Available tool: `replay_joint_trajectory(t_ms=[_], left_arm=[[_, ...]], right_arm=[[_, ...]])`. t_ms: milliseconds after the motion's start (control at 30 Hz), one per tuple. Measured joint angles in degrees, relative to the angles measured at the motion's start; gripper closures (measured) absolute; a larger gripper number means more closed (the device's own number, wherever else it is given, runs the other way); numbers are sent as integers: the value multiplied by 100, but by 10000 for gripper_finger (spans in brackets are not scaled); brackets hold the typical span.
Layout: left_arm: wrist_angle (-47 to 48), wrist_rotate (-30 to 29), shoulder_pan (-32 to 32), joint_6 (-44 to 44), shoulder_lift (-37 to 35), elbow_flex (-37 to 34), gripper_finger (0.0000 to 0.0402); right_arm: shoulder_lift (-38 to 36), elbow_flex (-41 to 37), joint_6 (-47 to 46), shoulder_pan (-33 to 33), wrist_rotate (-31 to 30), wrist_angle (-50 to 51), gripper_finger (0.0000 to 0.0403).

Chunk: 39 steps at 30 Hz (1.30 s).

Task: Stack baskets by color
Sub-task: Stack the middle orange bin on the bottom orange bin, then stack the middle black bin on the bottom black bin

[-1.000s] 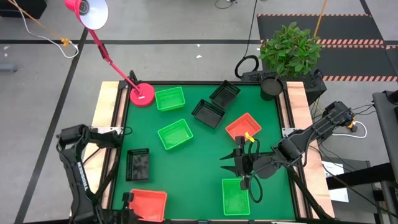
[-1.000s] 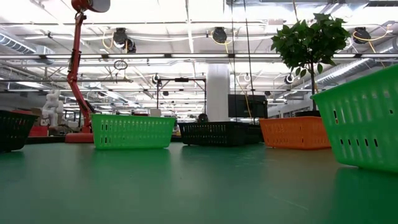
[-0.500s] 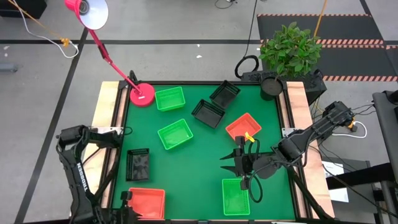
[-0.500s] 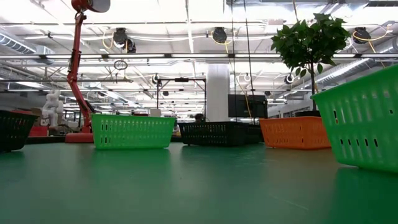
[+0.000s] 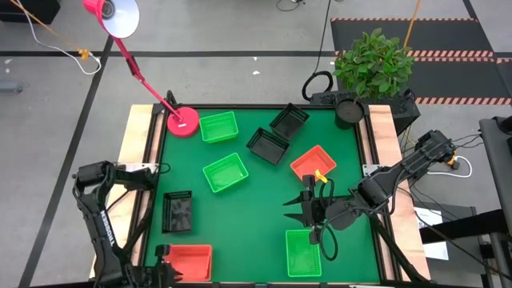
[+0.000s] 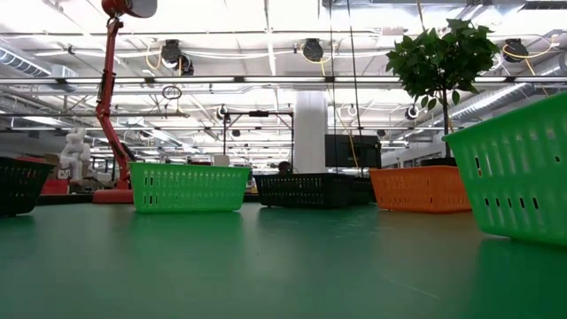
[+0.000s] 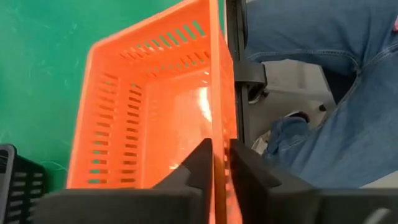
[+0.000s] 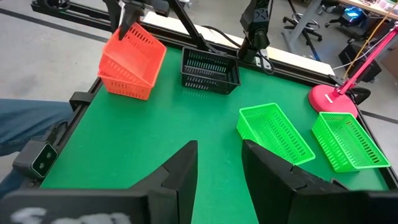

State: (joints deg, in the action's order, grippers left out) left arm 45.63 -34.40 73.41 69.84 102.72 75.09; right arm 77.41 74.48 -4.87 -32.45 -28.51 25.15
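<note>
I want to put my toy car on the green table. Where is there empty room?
The biggest bare patch is in the middle near the front, between the black basket on the left and the right gripper. The far side is crowded: green baskets, black baskets and a red-orange basket sit close together.

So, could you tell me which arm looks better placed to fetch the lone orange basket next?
Probably the right. The right gripper hovers open just beside the lone orange basket, while the left gripper sits at the near left corner, its fingers astride the wall of the orange stack.
</note>
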Motion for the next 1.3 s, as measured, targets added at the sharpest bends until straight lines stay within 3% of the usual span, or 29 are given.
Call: replay_joint_trajectory(t_ms=[167,300,433,600,667,1033,1300], left_arm=[[1,-16,-16,-116,0,0,283],[10,-17,-29,-318,0,0,276],[58,51,-91,-385,111,0,312],[26,204,-138,-700,162,-2,385],[-18,204,-133,-720,160,-2,391],[-279,182,-157,113,159,-2,277],[-193,107,-537,-36,-260,0,257]], right_arm=[[0,0,-1,0,0,0,284],[0,0,-2,0,0,-2,284],[0,0,-2,0,0,-2,284],[0,0,-2,-2,0,-9,284],[0,0,-4,-2,0,-11,284],[0,0,-44,-2,2,-20,284],[0,-83,-17,60,-83,-94,284]])
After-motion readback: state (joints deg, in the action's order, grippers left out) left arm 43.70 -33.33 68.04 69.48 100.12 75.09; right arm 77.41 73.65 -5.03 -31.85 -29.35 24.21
